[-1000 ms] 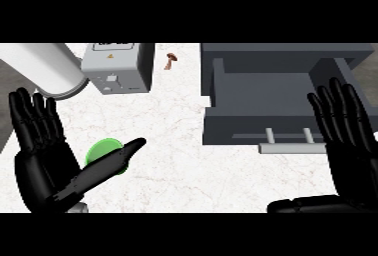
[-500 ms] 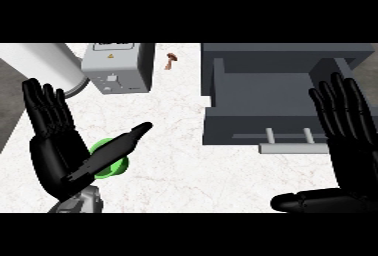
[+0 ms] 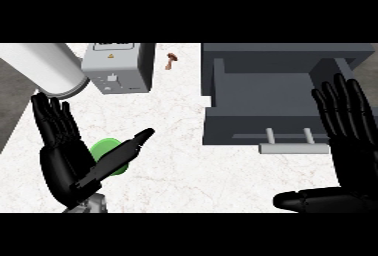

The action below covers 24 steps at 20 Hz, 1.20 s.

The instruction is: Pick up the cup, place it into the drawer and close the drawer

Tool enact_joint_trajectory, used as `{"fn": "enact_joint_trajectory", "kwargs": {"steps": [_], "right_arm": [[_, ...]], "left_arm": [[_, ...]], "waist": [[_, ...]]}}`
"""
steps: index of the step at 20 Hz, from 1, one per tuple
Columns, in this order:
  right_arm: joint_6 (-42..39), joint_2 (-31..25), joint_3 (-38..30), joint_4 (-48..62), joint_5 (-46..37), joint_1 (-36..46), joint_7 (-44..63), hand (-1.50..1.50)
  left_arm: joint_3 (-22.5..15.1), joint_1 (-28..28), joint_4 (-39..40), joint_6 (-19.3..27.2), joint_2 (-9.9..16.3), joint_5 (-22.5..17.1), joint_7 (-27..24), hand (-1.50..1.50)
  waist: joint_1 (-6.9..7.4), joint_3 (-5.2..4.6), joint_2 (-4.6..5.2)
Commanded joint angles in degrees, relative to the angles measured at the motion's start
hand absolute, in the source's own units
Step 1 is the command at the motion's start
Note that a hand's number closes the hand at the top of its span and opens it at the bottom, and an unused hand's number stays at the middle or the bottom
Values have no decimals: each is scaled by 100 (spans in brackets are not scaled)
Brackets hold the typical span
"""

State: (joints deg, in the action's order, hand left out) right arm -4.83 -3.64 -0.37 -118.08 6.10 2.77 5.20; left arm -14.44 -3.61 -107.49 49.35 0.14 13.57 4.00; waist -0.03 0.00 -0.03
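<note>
Cup (image 3: pixel 109 152): bright green, rounded, plain and unmarked; standing on the white marbled tabletop (image 3: pixel 177 165), well to the left of the drawer and nearer the view's lower edge. Only the top and right side visible; remainder hidden behind the left hand, so shape of base and rim not to be told.

Left hand (image 3: pixel 63 162): black, palm toward the cup, fingers straight and spread upward, thumb stretched out across the front of the cup toward the drawer. Relaxed, nothing clasped; whether it touches the cup cannot be told.

Drawer (image 3: pixel 275 102): dark grey, pulled out over the tabletop, inside bare, front panel nearest the viewer carrying a pale grey bar handle (image 3: pixel 294 146) on two posts.

Right hand (image 3: pixel 347 125): black, at the view's right edge, beside and partly overlapping the right end of the drawer; fingers straight and pointing up, thumb lying out flat below toward the left. Resting, released, holding nothing.

Grey box (image 3: pixel 118 67): boxy appliance with a small yellow label on top and a switch panel, to the left of the drawer, at the far side of the tabletop.

White cylinder (image 3: pixel 48 67): large, slanted, left of the grey box.

Small brown object (image 3: pixel 172 60): between the grey box and the drawer, too small to identify.
</note>
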Motion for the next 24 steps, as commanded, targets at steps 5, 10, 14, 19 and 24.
{"fn": "enact_joint_trajectory", "kwargs": {"steps": [5,10,14,19,24], "right_arm": [[47,-75,-178,-307,127,146,331,-150],[-226,-212,-388,214,291,241,8,-150],[4,62,87,-55,-144,-29,95,-150],[28,-89,-46,-198,-58,308,492,-150],[98,45,81,-57,-123,439,436,-150]], "left_arm": [[31,254,375,259,-13,-348,-256,-150],[-249,1342,218,270,-13,-901,-1160,-150],[307,1039,965,63,-14,-1586,-1816,-150],[541,1187,1691,-197,-14,-2424,-2833,-150],[675,1138,2095,-589,-13,-2853,-3183,-150]], "waist": [[-3,-1,2],[20,-2,0],[4,-3,1],[5,-6,2],[9,-3,2]]}}
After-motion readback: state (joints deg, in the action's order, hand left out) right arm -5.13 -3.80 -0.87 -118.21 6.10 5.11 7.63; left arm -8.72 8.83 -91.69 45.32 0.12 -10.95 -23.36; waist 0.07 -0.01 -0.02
